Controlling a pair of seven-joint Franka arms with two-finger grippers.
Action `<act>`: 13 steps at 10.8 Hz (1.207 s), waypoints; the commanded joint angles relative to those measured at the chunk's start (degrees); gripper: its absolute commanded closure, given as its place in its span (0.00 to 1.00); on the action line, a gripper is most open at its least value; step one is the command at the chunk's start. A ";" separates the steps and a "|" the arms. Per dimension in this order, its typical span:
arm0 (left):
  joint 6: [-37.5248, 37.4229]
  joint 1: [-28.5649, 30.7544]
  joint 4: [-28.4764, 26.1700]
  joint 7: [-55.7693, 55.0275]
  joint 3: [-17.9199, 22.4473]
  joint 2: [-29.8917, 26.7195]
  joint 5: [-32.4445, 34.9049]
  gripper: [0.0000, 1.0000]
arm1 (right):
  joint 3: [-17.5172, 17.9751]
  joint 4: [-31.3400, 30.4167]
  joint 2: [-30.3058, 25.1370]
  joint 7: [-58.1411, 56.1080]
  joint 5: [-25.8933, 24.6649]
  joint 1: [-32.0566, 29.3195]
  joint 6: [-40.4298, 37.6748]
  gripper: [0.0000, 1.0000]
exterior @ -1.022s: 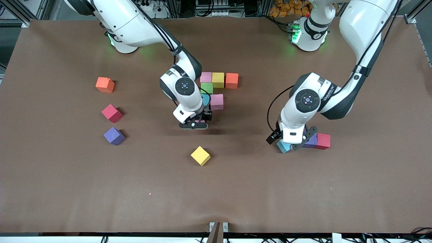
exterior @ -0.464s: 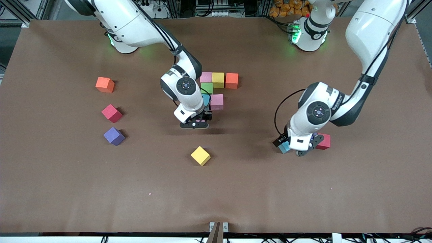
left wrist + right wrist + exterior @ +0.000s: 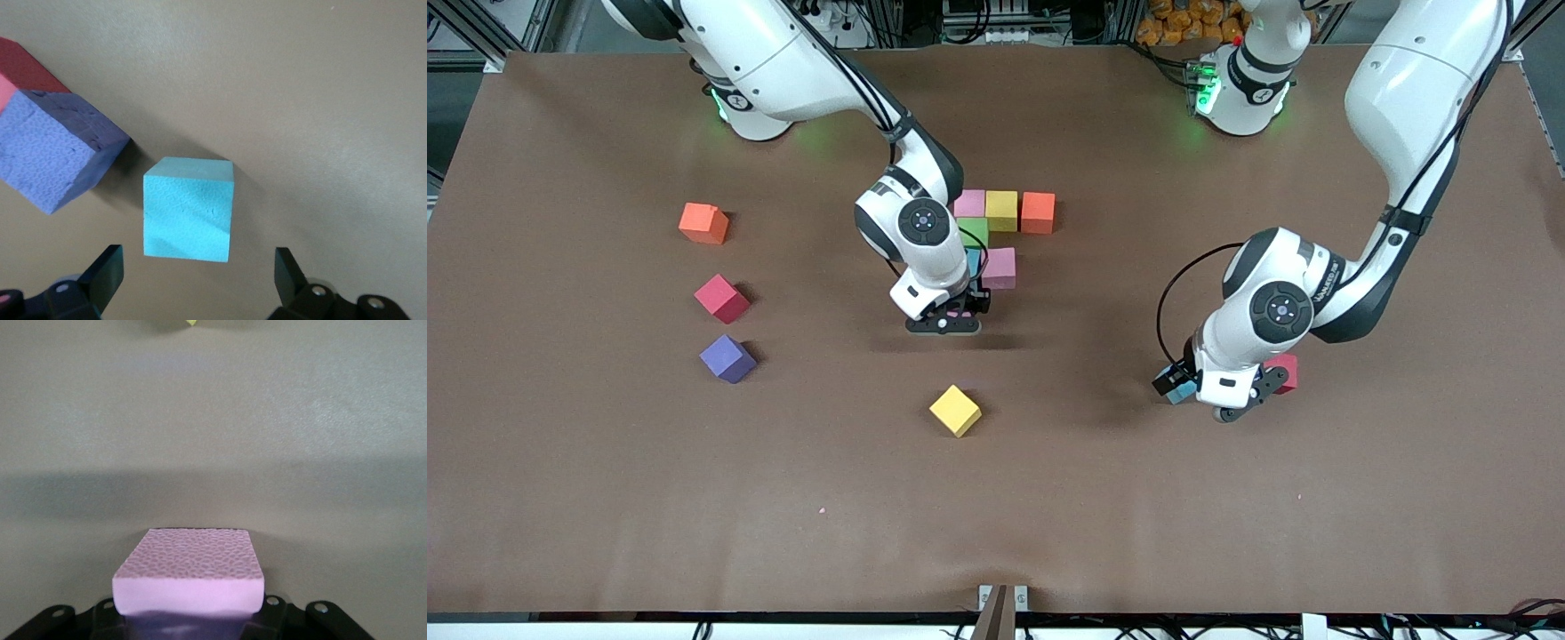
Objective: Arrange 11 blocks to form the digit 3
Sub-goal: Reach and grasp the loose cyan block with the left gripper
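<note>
My right gripper (image 3: 945, 322) is shut on a pink block (image 3: 189, 570), held low over the table just nearer the camera than the partial digit 3 (image 3: 1001, 212). That figure has a pink, a yellow and an orange block in a row, then a green block (image 3: 972, 231), a partly hidden blue one and a pink one (image 3: 999, 267). My left gripper (image 3: 1232, 397) is open and empty (image 3: 195, 280), low over the table. A blue block (image 3: 189, 209) lies just ahead of its fingers (image 3: 103, 277), not between them. A purple block (image 3: 57, 150) and a red block (image 3: 1285, 372) sit beside the blue one.
Loose blocks lie toward the right arm's end: orange (image 3: 703, 223), red (image 3: 721, 298) and purple (image 3: 727, 358). A yellow block (image 3: 955, 410) lies nearer the camera than my right gripper. The bare brown table (image 3: 996, 516) stretches toward the camera.
My left gripper has moved toward the camera and the left arm's end, now hiding the purple block in the front view. My right gripper with the pink block has shifted slightly toward the figure.
</note>
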 commanded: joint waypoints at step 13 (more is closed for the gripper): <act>-2.12 0.05 3.14 4.89 0.52 4.52 -0.30 0.00 | -0.48 -0.38 0.38 2.63 -0.66 2.47 -2.44 0.78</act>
